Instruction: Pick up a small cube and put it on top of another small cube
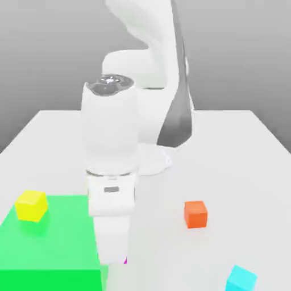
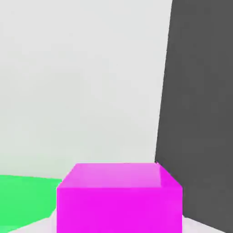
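Gripped between the fingertips, the magenta cube (image 2: 119,207) apparently sits beside the green block (image 1: 51,238).

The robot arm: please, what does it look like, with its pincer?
The arm is glossy white and smooth, with rounded, tube-like segments. A grey panel runs along one upper segment, and a shiny grey cap tops another. The pincer is white as well, with a small dark grey slot mark above it.
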